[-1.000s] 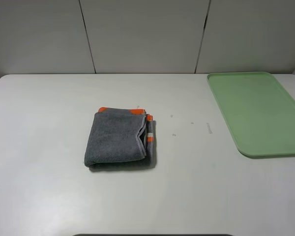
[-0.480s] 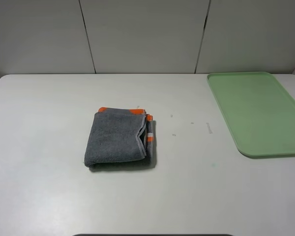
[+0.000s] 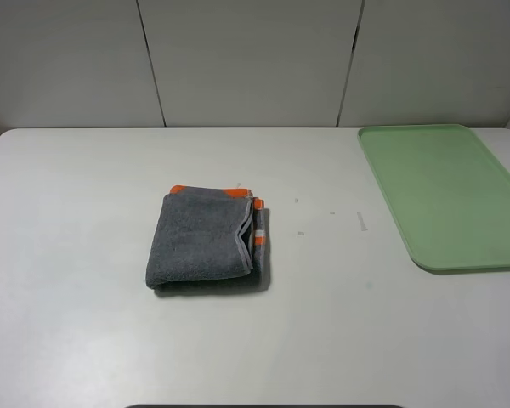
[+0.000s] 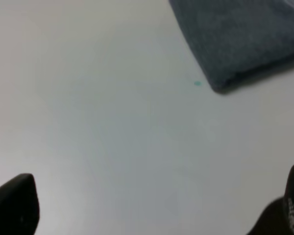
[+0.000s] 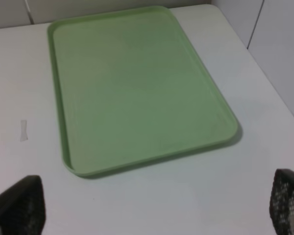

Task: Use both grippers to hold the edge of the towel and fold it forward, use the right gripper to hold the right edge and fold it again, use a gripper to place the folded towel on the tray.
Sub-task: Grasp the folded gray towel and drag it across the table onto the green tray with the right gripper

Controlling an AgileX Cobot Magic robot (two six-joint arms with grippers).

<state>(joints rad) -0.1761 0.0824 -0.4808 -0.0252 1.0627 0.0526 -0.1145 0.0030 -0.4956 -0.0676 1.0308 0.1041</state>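
Towel point(image 3: 202, 240), one, folded, one green tray point(image 3: 442, 195) well apart, left end effector point(image 4: 152, 210) and right end effector point(image 5: 152, 205) both released

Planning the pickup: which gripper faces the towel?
The left gripper: a corner of the grey towel lies ahead of it; the right gripper faces only the green tray.

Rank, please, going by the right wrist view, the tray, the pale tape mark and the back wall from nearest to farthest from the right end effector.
1. Tray: directly ahead of the open right end effector, its near rim closest.
2. Tape mark: on the table beside the tray's long edge, further off.
3. Back wall: beyond the tray's far end.
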